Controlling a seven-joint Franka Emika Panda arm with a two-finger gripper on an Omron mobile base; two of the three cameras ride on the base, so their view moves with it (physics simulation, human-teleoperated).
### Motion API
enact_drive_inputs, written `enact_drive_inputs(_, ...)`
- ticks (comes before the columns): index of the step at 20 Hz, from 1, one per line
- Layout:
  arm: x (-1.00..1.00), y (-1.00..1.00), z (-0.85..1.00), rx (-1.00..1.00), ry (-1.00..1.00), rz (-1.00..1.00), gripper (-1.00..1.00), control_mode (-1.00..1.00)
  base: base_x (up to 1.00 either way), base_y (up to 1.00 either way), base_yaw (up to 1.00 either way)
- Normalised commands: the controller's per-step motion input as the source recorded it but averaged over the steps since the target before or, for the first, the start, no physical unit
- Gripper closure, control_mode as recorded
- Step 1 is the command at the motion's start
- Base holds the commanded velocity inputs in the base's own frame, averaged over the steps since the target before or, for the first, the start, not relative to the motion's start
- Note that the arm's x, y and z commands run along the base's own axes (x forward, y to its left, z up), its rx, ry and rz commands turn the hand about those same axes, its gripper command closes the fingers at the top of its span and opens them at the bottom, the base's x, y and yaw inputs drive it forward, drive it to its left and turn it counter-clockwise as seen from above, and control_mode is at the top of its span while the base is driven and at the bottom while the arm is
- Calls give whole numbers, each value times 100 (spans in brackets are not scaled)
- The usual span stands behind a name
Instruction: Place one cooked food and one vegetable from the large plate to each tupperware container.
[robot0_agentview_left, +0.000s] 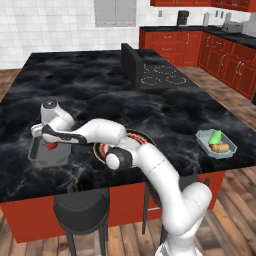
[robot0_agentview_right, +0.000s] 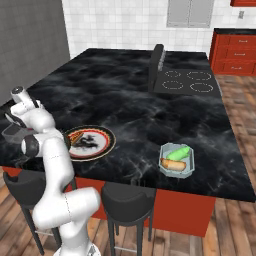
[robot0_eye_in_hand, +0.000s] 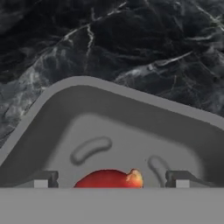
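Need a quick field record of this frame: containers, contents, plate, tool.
grey container: left end of counter, red food inside
pale container: right end of counter, holds green vegetable and browned food
large plate: between the containers, near front edge, partly behind arm
tool: over grey container, fingers apart either side of the red food
counter: black marble

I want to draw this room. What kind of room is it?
It looks like a kitchen. There is a stovetop set into a big black counter, red cabinets along the wall, and stools tucked under the counter.
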Motion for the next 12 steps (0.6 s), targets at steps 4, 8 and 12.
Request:
enact_drive_inputs(4,-18,-75,99,14,0,1,-100,-100,0,0,0)
enact_drive_inputs(8,-60,-100,73,30,0,-2,-100,-100,0,0,0)
enact_drive_inputs(12,-99,-100,57,31,0,-11,-100,-100,0,0,0)
